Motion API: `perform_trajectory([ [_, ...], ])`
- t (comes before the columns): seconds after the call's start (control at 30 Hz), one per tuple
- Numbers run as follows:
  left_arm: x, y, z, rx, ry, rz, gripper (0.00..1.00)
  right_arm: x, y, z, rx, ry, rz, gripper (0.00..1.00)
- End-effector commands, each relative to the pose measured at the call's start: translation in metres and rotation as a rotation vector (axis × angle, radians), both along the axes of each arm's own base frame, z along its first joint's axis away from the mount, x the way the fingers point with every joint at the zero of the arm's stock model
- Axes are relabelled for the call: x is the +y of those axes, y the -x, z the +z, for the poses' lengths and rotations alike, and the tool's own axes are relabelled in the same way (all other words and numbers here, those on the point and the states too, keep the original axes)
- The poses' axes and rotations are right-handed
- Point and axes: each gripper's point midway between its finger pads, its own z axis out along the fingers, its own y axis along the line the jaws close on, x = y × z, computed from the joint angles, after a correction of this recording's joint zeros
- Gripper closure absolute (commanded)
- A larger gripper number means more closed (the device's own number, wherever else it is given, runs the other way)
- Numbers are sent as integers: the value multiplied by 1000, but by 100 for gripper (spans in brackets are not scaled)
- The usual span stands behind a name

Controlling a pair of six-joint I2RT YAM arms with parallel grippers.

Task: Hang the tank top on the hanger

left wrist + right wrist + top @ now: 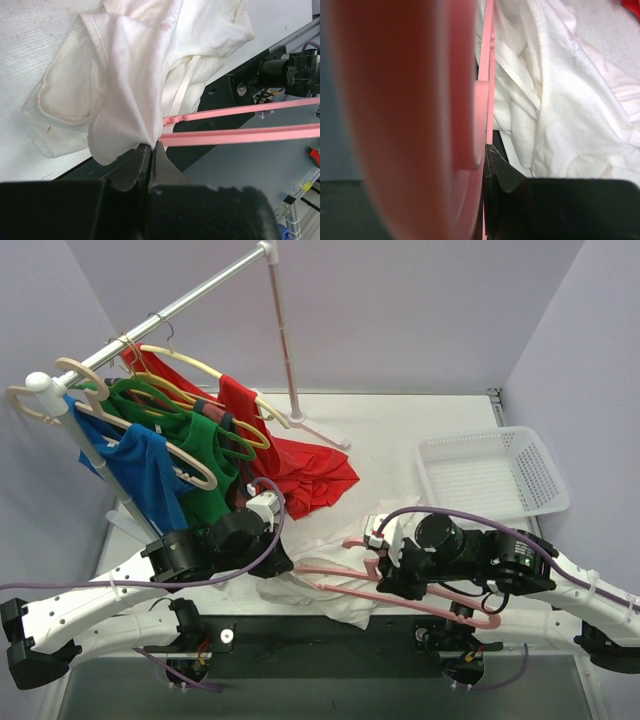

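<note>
The white tank top [325,595] lies crumpled at the table's near edge between the two arms. My left gripper [283,568] is shut on a pinched fold of it; in the left wrist view the jaws [152,146] meet on the cloth [125,75]. The pink hanger [420,592] lies across the tank top's right side, and its two bars [240,135] run into the cloth. My right gripper [388,578] is shut on the hanger. In the right wrist view the hanger [405,120] fills the left side, blurred, against one dark finger [496,165], with the tank top [570,115] beyond.
A clothes rack [200,292] at the back left carries red, green and blue garments on beige and green hangers. A red garment [310,475] drapes onto the table. The rack's upright [285,335] stands mid-back. A white mesh basket [490,475] sits at the right.
</note>
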Motion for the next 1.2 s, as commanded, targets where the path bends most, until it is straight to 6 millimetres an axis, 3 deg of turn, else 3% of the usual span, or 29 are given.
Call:
perform_trajectory([
  [0.0, -20, -4, 45, -46, 129, -68, 100, 24, 12, -1, -1, -53, 113, 100],
  [0.07, -27, 2, 53, -37, 155, -124, 100, 29, 8, 3, -25, -67, 109, 100],
  [0.23, -40, 14, 74, -24, 221, -214, 100, 34, -23, 17, -175, -106, 13, 100],
  [0.4, -45, 18, 93, -32, 264, -251, 98, 47, -27, 29, -233, -227, 26, 100],
  [0.43, -45, 18, 102, -47, 276, -261, 94, 54, -24, 33, -228, -264, 45, 100],
  [0.47, -46, 18, 106, -58, 279, -266, 74, 57, -23, 34, -224, -276, 52, 100],
  [0.6, -31, 14, 137, -194, 261, -298, 33, 65, -18, 32, -186, -312, 62, 100],
  [0.67, -16, 7, 160, -332, 234, -309, 24, 66, -17, 34, -185, -338, 62, 100],
  [0.73, 1, 10, 175, -457, 224, -355, 13, 65, -15, 39, -191, -364, 70, 100],
  [0.8, 15, 19, 186, -546, 240, -404, 9, 66, -8, 37, -176, -370, 103, 100],
  [0.97, 27, 55, 163, -625, 186, -720, 8, 72, 7, 31, -120, -344, 190, 100],
  [1.1, 24, 66, 129, -598, 128, -895, 8, 79, 11, 31, -122, -337, 248, 100],
  [1.17, 19, 67, 122, -608, 118, -944, 8, 82, 12, 34, -126, -339, 265, 100],
])
